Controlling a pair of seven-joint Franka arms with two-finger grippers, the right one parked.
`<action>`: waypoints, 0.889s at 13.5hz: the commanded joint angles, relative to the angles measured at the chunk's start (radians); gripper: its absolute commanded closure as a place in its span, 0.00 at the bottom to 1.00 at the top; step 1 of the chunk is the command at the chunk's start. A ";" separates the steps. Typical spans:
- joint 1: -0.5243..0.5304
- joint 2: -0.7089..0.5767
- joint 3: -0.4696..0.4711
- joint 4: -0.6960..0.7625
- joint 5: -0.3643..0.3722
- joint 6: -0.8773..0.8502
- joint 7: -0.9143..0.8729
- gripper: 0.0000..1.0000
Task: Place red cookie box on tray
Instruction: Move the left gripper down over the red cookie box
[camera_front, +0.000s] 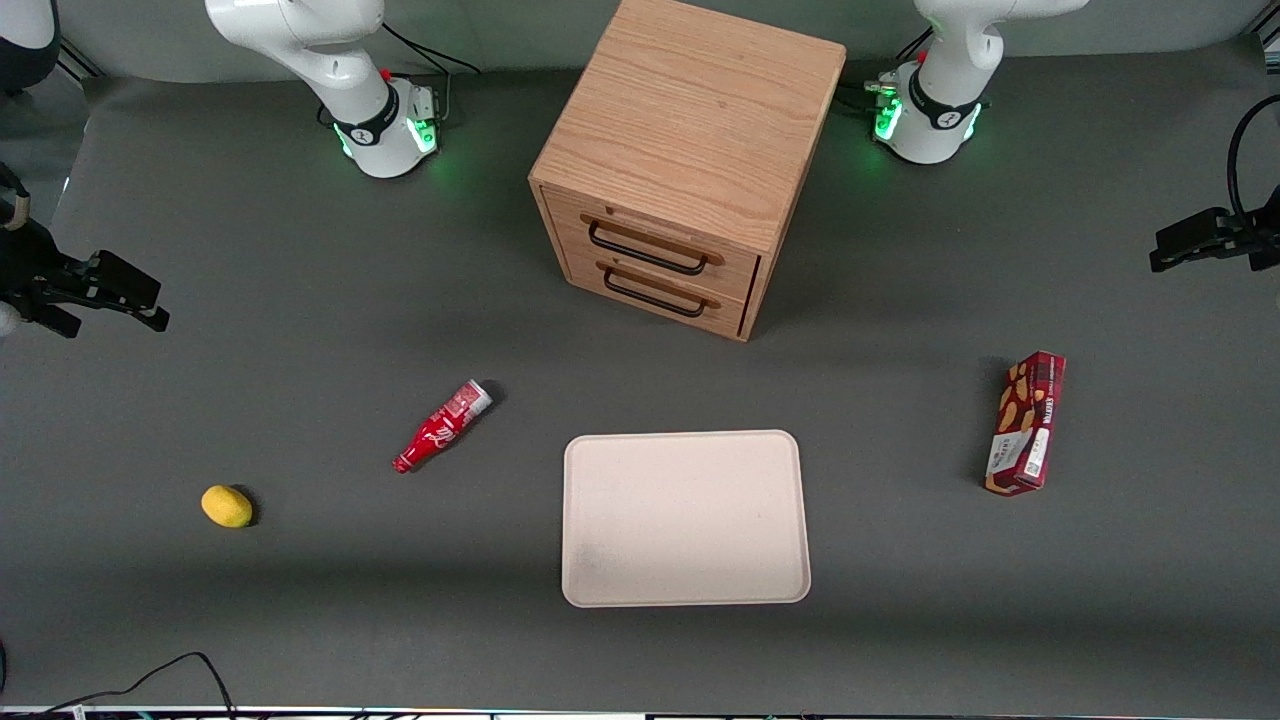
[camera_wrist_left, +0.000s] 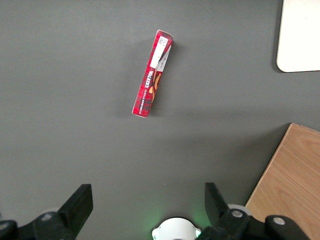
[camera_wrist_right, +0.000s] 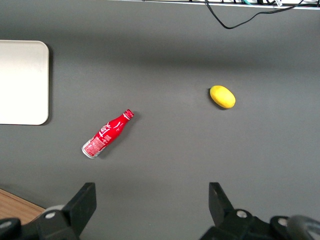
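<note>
Red cookie box (camera_wrist_left: 153, 73) lies flat, apart from the tray (camera_front: 685, 517), long axis pointing away from my wide-open gripper (camera_wrist_left: 148, 206) above.

Table (camera_front: 300, 620): matt dark grey covering, smooth, no glare. Red cookie box (camera_front: 1026, 424): printed cardboard, slight sheen, white paper-looking label patch; it lies on the table toward the working arm's end. Tray (camera_front: 590, 590): cream-beige, smooth, matt, looks like plastic, faint grey scuff near one corner. Drawer cabinet (camera_front: 690, 150): light wood, visible grain, satin finish; drawer handles dark, look like metal. Small red bottle (camera_front: 441, 426): glossy, printed wrap. Yellow fruit-like object (camera_front: 227, 506): smooth, slight shine. Gripper (camera_wrist_left: 148, 205): high over bare table, fingers (camera_wrist_left: 80, 202) spread apart, black matt plastic-looking pads. Arm bases: glossy white shells.
</note>
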 joint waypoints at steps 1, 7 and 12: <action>0.001 0.018 0.001 0.035 -0.008 -0.012 -0.005 0.00; -0.002 0.019 0.003 0.017 -0.002 -0.003 -0.012 0.00; 0.007 0.026 0.004 -0.164 -0.009 0.257 0.138 0.00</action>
